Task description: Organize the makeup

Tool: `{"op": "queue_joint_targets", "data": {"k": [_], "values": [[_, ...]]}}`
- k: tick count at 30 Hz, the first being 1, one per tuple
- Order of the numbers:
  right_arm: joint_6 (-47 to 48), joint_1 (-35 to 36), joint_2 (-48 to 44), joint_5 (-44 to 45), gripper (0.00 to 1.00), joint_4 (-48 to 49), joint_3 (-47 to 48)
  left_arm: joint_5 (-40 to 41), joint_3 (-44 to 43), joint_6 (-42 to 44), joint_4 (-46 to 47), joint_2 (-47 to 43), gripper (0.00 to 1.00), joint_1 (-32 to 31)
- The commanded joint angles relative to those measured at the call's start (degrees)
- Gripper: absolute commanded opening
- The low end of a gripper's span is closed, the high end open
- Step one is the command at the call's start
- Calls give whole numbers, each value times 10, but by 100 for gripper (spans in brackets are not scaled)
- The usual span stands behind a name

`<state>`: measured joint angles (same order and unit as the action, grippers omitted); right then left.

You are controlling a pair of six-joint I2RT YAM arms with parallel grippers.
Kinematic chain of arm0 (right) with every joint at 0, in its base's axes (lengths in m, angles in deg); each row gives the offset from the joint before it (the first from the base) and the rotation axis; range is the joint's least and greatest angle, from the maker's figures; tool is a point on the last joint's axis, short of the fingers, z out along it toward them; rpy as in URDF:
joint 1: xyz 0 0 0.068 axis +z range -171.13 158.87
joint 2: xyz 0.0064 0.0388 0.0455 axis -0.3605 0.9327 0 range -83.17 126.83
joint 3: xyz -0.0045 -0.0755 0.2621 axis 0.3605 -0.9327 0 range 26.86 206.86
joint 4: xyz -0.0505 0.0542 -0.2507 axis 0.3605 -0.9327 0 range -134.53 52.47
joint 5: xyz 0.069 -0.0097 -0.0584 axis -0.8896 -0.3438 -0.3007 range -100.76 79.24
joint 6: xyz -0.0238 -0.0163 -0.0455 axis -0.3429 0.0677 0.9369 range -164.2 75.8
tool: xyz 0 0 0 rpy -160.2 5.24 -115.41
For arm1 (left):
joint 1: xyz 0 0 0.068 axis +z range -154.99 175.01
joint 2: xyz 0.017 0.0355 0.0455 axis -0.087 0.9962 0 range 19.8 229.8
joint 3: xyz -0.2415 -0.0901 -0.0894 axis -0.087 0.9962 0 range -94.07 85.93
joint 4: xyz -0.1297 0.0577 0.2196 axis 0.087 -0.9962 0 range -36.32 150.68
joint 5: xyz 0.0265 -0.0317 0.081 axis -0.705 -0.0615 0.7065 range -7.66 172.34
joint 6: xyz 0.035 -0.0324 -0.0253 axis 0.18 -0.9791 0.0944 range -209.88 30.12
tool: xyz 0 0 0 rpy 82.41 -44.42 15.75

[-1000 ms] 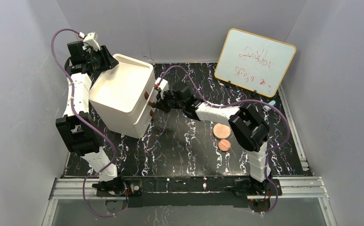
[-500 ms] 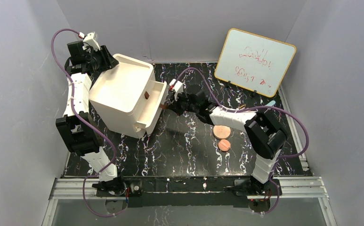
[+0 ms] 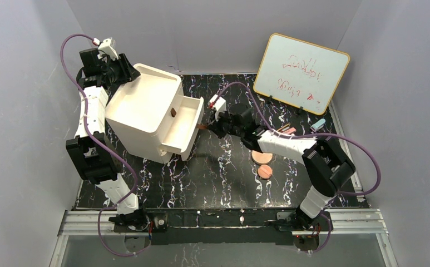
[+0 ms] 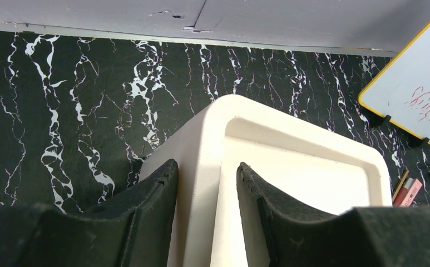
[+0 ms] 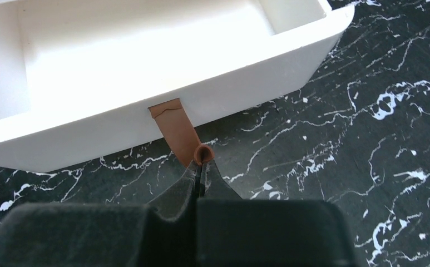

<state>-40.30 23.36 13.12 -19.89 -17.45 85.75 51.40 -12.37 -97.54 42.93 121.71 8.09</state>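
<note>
Black marble with white veins covers the worktop (image 3: 212, 183), with grey walls around it. Just right of the table's centre lie two copper-pink pieces of makeup, the smaller disc (image 3: 265, 171) in front and the larger disc (image 3: 258, 157) just behind it, partly under the right arm. At mid-table the right gripper (image 5: 200, 167) is pinched tight on the brown pull tab (image 5: 179, 130) of a lower drawer (image 5: 229, 89), which stands open. At the far left the left gripper (image 4: 204, 167) straddles the white organizer (image 4: 290, 183) at its rim; whether it squeezes I cannot tell. Two slim sticks (image 3: 286, 131) lie toward the far right, before the whiteboard (image 3: 301, 72). The drawer-opening step looks finished; next, the right gripper should release the tab and fetch a disc.
</note>
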Motion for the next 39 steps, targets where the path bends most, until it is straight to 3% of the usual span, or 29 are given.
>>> {"op": "queue_joint_targets", "data": {"k": [1, 14, 15, 16, 18, 19, 23, 29, 33, 39], "values": [[18, -23, -33, 60, 1, -41, -30, -26, 0, -6, -35, 17, 41, -5], [15, -45, -81, 75, 1, -48, -76, -27, 0, -7, -35, 19, 40, -6], [15, -46, -81, 75, 7, -49, -75, -27, 0, -8, -35, 18, 41, -6], [16, -46, -80, 77, 20, -56, -71, -27, 0, -8, -34, 19, 41, -6], [15, -47, -77, 82, 55, -66, -61, -28, 0, -8, -35, 19, 41, -6], [15, -47, -75, 86, 63, -69, -58, -28, 0, -8, -35, 19, 41, -6], [16, -50, -73, 102, 71, -75, -46, -28, 0, -8, -34, 19, 41, -6], [-21, -70, -64, 209, 98, -115, -6, -27, 0, -8, -35, 20, 41, -6], [-84, -101, -44, 283, 98, -163, 36, -28, -2, -9, -35, 21, 41, -6], [-174, -171, -17, 261, 98, -261, 99, -28, -1, -9, -35, 20, 41, -6]]}}
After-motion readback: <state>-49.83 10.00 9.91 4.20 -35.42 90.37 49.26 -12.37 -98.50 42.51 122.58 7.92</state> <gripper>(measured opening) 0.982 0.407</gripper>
